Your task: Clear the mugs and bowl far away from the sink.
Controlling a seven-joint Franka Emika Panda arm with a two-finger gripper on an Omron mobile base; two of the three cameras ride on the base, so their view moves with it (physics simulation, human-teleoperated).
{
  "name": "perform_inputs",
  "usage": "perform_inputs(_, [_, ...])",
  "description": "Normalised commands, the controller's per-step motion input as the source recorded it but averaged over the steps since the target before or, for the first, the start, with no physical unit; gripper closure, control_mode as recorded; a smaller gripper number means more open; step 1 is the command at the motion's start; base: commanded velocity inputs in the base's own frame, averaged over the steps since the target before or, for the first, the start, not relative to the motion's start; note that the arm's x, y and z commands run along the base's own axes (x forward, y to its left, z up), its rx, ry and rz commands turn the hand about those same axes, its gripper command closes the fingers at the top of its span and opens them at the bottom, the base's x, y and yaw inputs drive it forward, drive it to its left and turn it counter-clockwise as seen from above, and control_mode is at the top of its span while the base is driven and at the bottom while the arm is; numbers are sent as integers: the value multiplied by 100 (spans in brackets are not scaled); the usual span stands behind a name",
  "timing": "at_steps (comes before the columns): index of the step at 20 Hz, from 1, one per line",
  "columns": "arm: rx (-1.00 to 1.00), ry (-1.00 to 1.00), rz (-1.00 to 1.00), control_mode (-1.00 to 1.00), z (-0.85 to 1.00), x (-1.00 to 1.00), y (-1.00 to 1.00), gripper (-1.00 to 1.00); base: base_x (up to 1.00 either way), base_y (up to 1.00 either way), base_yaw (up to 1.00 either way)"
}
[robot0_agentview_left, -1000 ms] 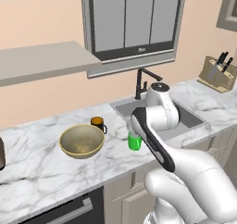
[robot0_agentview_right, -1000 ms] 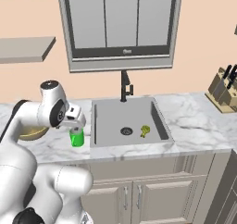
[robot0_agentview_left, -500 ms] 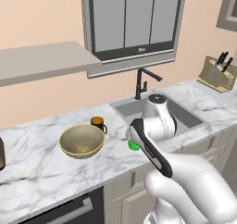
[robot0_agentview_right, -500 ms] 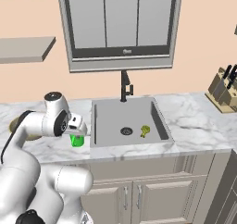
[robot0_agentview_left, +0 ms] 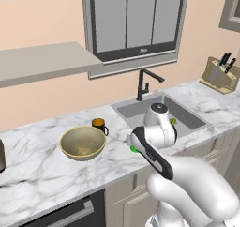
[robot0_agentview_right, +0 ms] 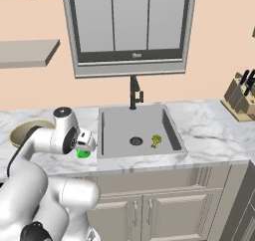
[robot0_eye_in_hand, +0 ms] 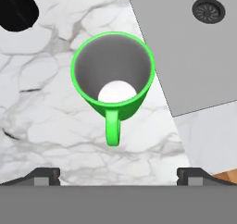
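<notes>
The gripper (robot0_eye_in_hand: 118, 174) has been dropping over the last second and is now hanging directly above the green mug (robot0_eye_in_hand: 112, 79), fingers spread wide apart. The mug is standing upright on the counter (robot0_eye_in_hand: 41, 107) just beside the sink (robot0_eye_in_hand: 185, 47), so a grasp is likely coming.

Knife block (robot0_agentview_left: 219, 74) on marble counter (robot0_agentview_left: 37, 167), far right.

Green mug (robot0_eye_in_hand: 112, 75) upright on marble just left of sink (robot0_agentview_right: 135, 130). Black mug (robot0_agentview_left: 99, 124) touching tan bowl (robot0_agentview_left: 83, 142), further left.
</notes>
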Motion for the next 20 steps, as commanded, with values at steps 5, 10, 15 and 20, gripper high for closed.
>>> perform_inputs(5, [0, 0, -1, -100, -18, 39, 1, -100, 0, 0, 0])
perform_inputs(10, [0, 0, -4, -100, -6, 20, 0, -100, 0, 0, 0])
perform_inputs(15, [0, 0, -1, -100, -7, -7, 1, -100, 0, 0, 0])
perform_inputs(20, [0, 0, 0, -100, -12, -17, 2, -100, 0, 0, 0])
